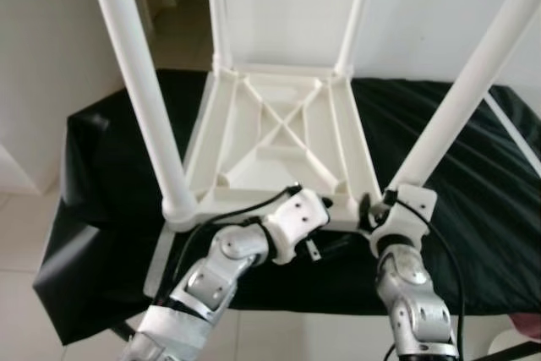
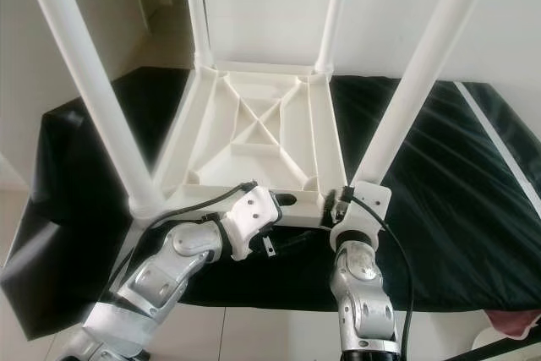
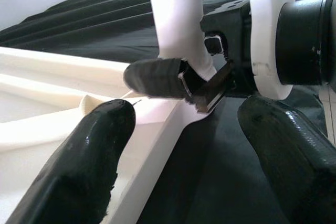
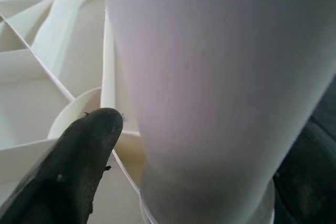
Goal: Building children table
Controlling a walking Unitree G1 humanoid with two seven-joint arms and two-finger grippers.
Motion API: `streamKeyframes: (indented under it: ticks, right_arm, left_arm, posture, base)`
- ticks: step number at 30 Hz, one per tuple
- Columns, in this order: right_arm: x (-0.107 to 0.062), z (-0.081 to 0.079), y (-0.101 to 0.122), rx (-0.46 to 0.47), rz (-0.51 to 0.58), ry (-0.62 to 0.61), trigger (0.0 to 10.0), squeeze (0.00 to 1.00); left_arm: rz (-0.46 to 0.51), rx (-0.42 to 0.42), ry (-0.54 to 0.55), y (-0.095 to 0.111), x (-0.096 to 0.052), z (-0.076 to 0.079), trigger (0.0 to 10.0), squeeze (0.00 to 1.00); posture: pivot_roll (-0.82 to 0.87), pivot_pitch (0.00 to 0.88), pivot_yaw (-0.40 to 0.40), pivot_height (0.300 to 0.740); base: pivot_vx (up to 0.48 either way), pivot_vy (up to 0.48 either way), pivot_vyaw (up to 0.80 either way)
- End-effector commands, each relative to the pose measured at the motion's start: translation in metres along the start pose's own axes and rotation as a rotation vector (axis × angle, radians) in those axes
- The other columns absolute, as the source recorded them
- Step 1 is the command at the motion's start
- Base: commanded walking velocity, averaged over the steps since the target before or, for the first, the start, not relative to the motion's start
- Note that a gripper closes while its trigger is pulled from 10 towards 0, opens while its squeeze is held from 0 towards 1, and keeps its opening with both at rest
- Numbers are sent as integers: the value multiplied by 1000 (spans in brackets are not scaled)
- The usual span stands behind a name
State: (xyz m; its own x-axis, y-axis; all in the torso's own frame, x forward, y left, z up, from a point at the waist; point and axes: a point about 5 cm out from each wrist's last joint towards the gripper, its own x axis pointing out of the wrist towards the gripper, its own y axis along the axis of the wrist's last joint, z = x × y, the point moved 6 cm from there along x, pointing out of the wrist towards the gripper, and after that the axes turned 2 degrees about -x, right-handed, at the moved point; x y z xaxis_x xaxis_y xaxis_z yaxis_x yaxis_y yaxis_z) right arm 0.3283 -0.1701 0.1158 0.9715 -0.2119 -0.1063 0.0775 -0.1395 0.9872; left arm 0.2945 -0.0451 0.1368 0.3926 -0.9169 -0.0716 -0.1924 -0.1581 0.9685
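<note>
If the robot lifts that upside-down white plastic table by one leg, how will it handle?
The table probably lifts easily: its underside is thin hollow ribbing. The smooth round leg between the right gripper's open jaws may slip or twist. With four long legs up, it would likely swing and tilt.

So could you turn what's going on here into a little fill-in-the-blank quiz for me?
1. The white plastic table lies upside down on a ____ cloth.
2. ____ white legs point up from the table's corners.
3. The right gripper is at the base of the near right leg, with its jaws on ____ sides of that leg.
4. The left gripper has its jaws ____, near the table's near edge.

Missing words: black; four; opposite; open
</note>
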Motion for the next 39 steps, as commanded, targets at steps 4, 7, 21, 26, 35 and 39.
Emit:
streamKeyframes:
  ticks: [4,7,21,26,35,39]
  right_arm:
    - [-1,12,5,-25,30,35,10000,1000]
    - [-3,17,8,-71,44,137,10000,1000]
    - [-2,23,17,-274,43,464,10000,0]
    - [-7,12,15,-308,22,616,10000,0]
    - [-4,15,9,-337,0,657,0,0]
    - [-5,18,6,-338,-11,660,0,0]
  left_arm:
    - [6,13,-23,2,0,4,10000,0]
    - [6,12,-21,2,0,4,10000,0]
    - [3,11,-23,2,-2,3,10000,0]
    - [1,15,-14,2,-2,0,10000,0]
    - [-1,16,4,3,-4,-4,10000,0]
    - [-1,16,9,3,-4,-5,10000,0]
  posture:
    - [6,0,-42,740]
    - [7,0,-44,740]
    - [-6,0,-30,740]
    - [5,0,-32,740]
    - [18,0,-39,740]
    - [21,0,-39,740]
  base:
    - [0,0,0]
    - [0,0,0]
    - [0,0,0]
    - [0,0,0]
    - [0,0,0]
    - [0,0,0]
